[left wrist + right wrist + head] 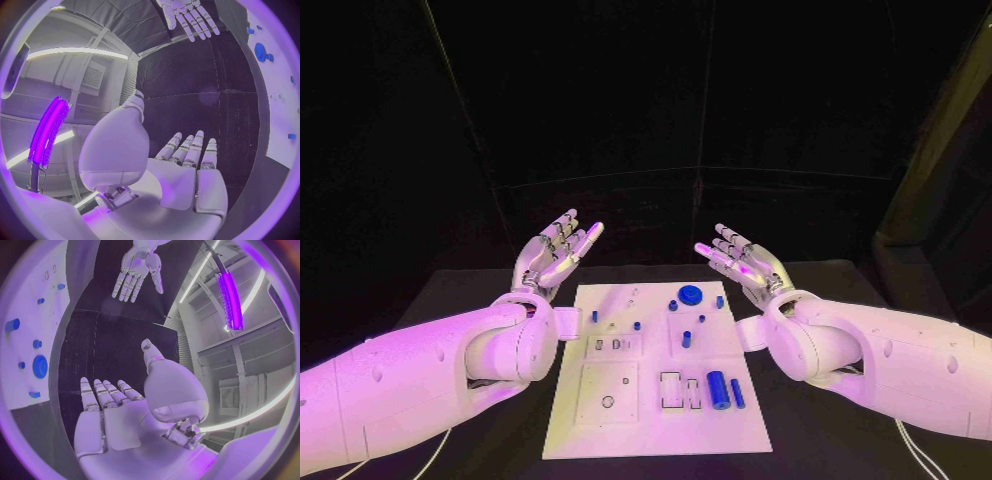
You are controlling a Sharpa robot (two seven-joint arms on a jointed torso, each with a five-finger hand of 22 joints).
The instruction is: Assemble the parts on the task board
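Note:
The white task board lies in the middle of the black table. On it sit small blue parts: a round disc near the far edge, two cylinders at the near right, and small pegs in between. My left hand hovers raised beyond the board's far left corner, palm facing inward, fingers spread, holding nothing. My right hand mirrors it past the far right corner, also empty. The left wrist view shows its own flat palm and the right hand; the right wrist view shows its palm and the left hand.
Black table surrounds the board on all sides. The board edge with the blue disc appears in the left wrist view, and the same disc in the right wrist view. Dark curtains stand behind the table.

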